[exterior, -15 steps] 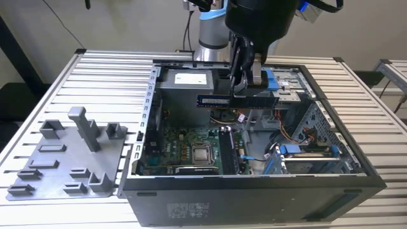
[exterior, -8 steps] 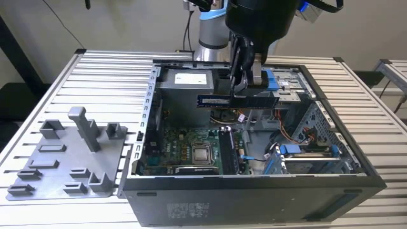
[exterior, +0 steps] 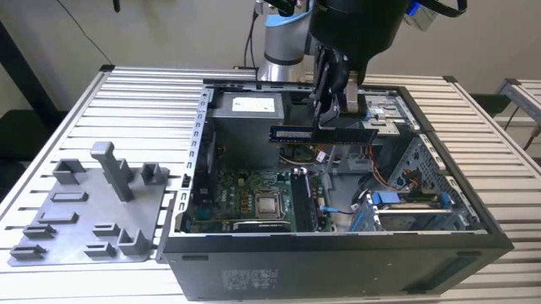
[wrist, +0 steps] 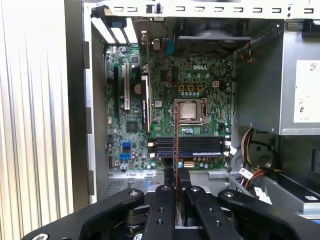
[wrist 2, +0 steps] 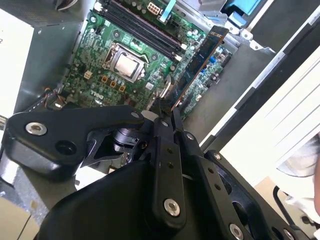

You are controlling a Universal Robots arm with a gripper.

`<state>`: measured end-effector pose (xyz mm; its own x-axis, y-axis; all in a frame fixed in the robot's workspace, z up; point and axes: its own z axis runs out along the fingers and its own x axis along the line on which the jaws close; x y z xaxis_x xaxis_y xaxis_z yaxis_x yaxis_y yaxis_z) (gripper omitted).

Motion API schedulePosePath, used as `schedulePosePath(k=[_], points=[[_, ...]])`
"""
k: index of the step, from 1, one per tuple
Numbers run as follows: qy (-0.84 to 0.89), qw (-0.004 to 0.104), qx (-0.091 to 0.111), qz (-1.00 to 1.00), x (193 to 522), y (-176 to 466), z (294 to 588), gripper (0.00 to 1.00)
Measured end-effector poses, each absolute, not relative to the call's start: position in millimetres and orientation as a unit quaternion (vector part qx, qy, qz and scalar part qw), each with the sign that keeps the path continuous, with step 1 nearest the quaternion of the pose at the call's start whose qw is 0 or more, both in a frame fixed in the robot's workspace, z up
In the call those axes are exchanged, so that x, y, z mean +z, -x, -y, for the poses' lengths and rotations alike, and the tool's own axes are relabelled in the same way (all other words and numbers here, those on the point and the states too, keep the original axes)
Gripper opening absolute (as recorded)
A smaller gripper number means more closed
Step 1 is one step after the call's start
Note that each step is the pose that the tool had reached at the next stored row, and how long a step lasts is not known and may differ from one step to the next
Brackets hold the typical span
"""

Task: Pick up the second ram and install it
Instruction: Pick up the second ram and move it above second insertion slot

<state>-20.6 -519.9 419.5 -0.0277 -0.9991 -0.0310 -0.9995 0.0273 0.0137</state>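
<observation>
You see a silver arm with a light-blue joint ring and a wide, glossy black wrist housing. Your gripper is matte black, and its flat linkage bars are pinned with round silver screws.

A grey-and-blue jointed metal arm rises upright beyond the fingers in the exterior view. Its bulky black wrist housing sits directly above them. The black two-fingered gripper points straight down. In both wrist views its black perforated linkage bars angle inward toward the tips. The fingers are drawn close together, clamped on the upper edge of the second ram, a long, narrow dark circuit-board stick that hangs level just below the fingertips.
</observation>
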Motion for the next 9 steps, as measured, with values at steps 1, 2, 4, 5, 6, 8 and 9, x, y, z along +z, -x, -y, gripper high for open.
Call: schedulePosePath(k=[1, 2, 4, 5, 6, 8, 9], points=[[0.697, 0.006, 0.016, -0.717, 419.5, 20.6, 519.9, 0.14], [0.697, 0.006, 0.016, -0.717, 419.5, 20.6, 519.9, 0.14], [0.697, 0.006, 0.016, -0.717, 419.5, 20.4, 519.9, 0.14], [0.697, 0.006, 0.016, -0.717, 419.4, 20.4, 519.8, 0.14], [0.697, 0.006, 0.016, -0.717, 419.5, 20.2, 519.3, 0.14], [0.697, 0.006, 0.016, -0.717, 419.4, 20.3, 517.3, 0.14], [0.697, 0.006, 0.016, -0.717, 419.4, 20.3, 516.0, 0.14]])
